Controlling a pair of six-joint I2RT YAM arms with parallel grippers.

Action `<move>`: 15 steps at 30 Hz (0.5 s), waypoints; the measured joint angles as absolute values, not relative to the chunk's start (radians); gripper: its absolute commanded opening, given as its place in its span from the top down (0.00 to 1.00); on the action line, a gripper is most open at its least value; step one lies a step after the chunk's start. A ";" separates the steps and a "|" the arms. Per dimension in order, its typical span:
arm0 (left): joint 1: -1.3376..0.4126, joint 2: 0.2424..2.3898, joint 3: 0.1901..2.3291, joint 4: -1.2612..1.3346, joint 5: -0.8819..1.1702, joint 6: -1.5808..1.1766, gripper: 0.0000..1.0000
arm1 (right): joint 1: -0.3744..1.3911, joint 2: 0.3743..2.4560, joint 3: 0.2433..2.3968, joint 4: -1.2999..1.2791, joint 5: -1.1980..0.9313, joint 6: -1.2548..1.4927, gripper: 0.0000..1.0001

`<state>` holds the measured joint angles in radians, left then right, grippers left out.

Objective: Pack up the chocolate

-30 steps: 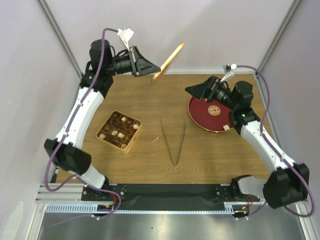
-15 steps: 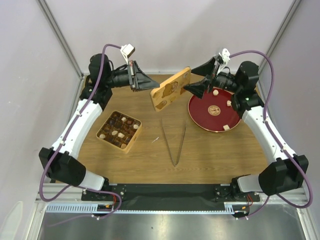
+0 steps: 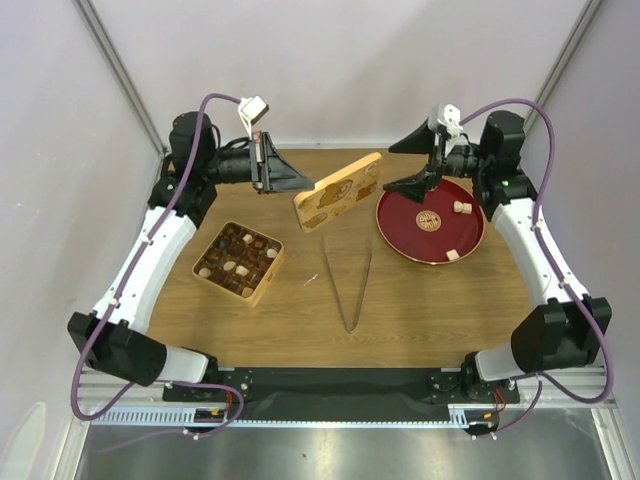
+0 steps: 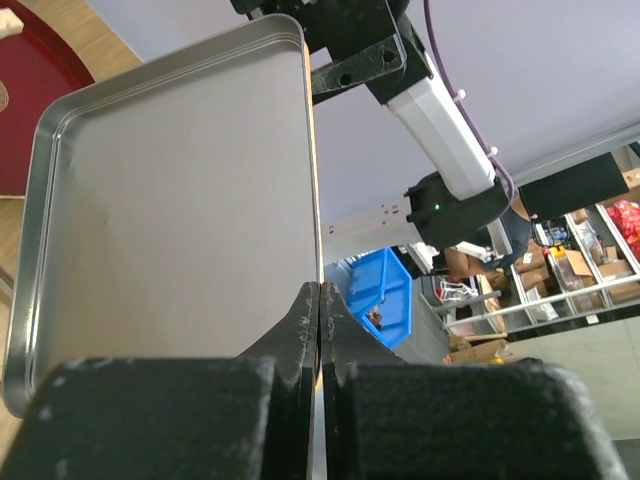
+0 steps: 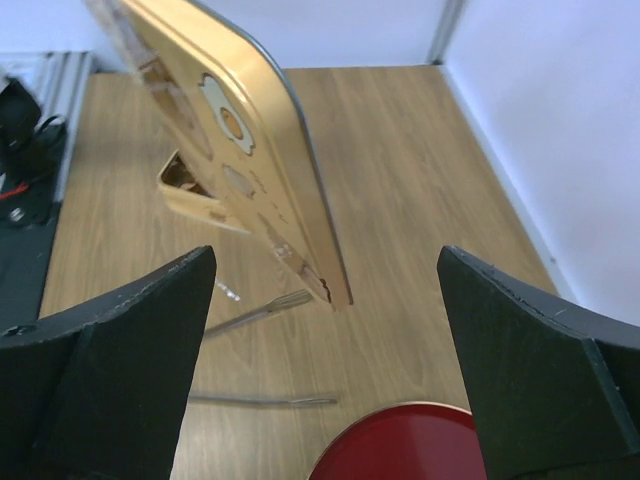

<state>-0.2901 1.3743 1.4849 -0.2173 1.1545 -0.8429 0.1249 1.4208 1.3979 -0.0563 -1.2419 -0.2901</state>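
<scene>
Tan lid: the flat oblong bear-print tin lid (image 3: 338,191), silvery inside, hangs in the air tilted on edge, pinched at its near rim by the left gripper (image 3: 298,183).
Left grip: jaws pressed together on the lid's rim, plain in the wrist view. The forearm reaches in level from the left, with the printed face turned up toward the overhead camera.
Right gripper: the right gripper (image 3: 404,166) is spread wide and holds nothing. It points at the lid's far end, near it but apart, above the round red plate (image 3: 405,228).
Chocolate: most sweets (image 3: 238,258) sit in the square tan gridded box (image 3: 266,278), below the left gripper and nearer the arm bases. A few cream pieces (image 3: 463,208) lie on the plate under the right gripper.
Tongs: thin metal tongs (image 3: 350,322) lie on the wood between and below both grippers, touched by neither.
Step in hand: judged as lid handling, perhaps a hand-over, while the plate's sweets are not yet packed.
Next move: the right fingers would need to close squarely on the thin far rim before the left lets go, or the lid may slip.
</scene>
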 measured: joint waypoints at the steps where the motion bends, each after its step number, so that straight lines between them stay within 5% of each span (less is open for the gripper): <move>1: -0.290 1.374 1.485 -0.228 1.157 -0.836 1.00 | 0.125 1.430 1.402 -0.057 -1.259 -0.293 0.01; 12: -0.296 1.375 1.485 -0.259 1.184 -0.784 1.00 | 0.211 1.507 1.456 -0.176 -1.358 -0.424 0.04; 15: -0.297 1.380 1.485 -0.273 1.196 -0.767 1.00 | 0.213 1.530 1.456 -0.188 -1.383 -0.442 0.11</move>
